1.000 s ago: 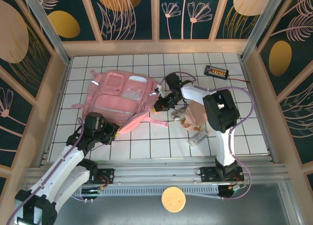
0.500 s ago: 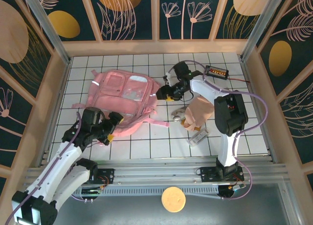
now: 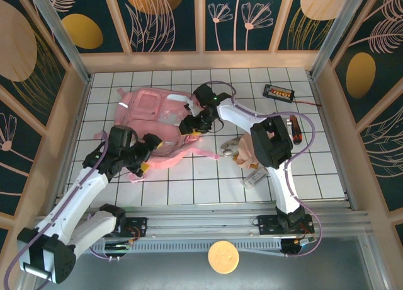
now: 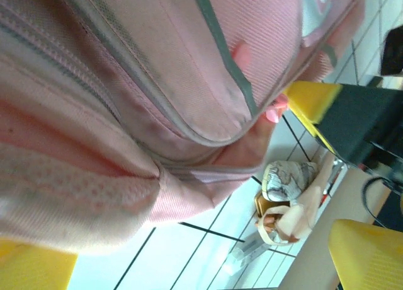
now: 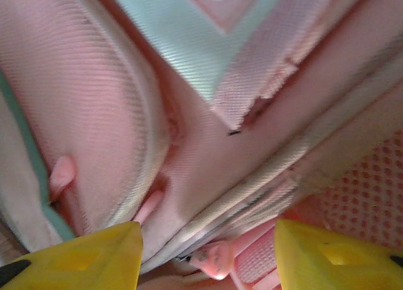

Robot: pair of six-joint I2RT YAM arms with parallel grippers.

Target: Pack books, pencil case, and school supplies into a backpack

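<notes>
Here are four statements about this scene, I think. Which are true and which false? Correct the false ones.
1. The pencil case lies inside the backpack. False: it lies on the table, right of the backpack.
2. The right tool is over the backpack's right side. True.
3. The left tool is shut. False: it is open.
4. The black gadget lies near the table's far right corner. True.
</notes>
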